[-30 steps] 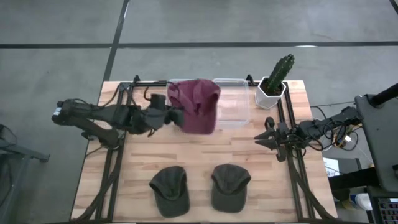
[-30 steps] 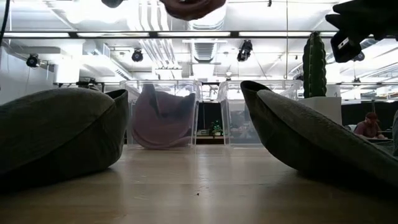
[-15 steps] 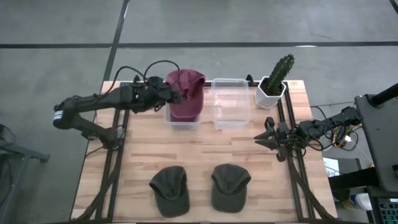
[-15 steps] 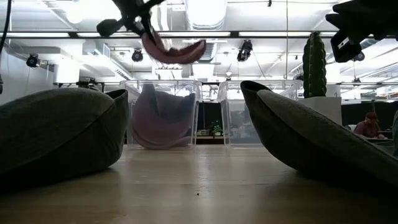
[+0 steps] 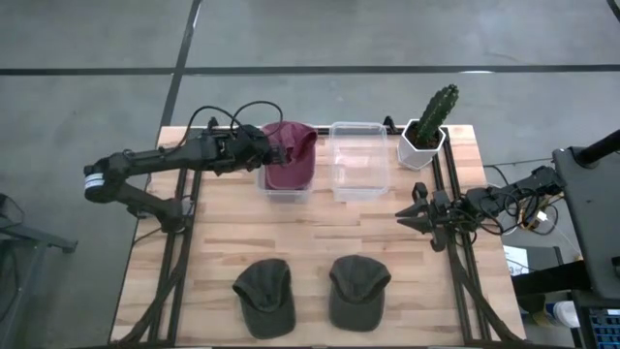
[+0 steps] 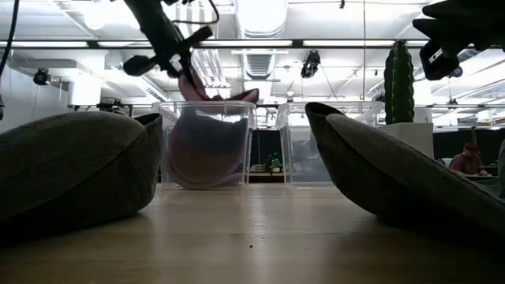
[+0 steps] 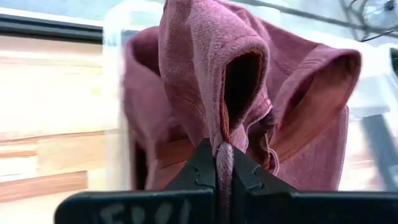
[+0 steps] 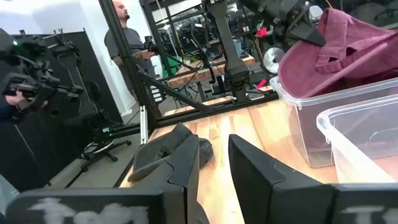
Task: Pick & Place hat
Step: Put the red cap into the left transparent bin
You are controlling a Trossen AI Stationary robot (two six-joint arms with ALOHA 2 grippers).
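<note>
My left gripper (image 5: 263, 152) is shut on a maroon hat (image 5: 291, 155), which hangs over the left clear bin (image 5: 287, 190) at the table's far side; the hat's lower part is inside the bin (image 6: 207, 150). It also shows in the left wrist view (image 7: 249, 93) and the right wrist view (image 8: 348, 43). Two dark green hats (image 5: 263, 296) (image 5: 357, 291) lie on the table near its front edge. My right gripper (image 5: 405, 215) waits open at the table's right side (image 8: 214, 158). My left gripper pinches a gathered fold of the hat's cloth (image 7: 222, 149) between its two fingers (image 7: 200, 163), several layers thick. The fingers come from the table's left, slanting down. The hat hangs below and beyond the fingers, slack, its lower part down inside the left bin.
A second clear bin (image 5: 359, 160) stands right of the first. A potted cactus in a white pot (image 5: 427, 126) stands at the far right corner. A person (image 8: 127, 43) stands beyond the table in the right wrist view. Bare wood lies at the table's middle.
My left gripper has carried the maroon hat from above the table's middle toward the far edge and down. The hat, first held high and spread out, now hangs over the left bin with its lower part inside it.
</note>
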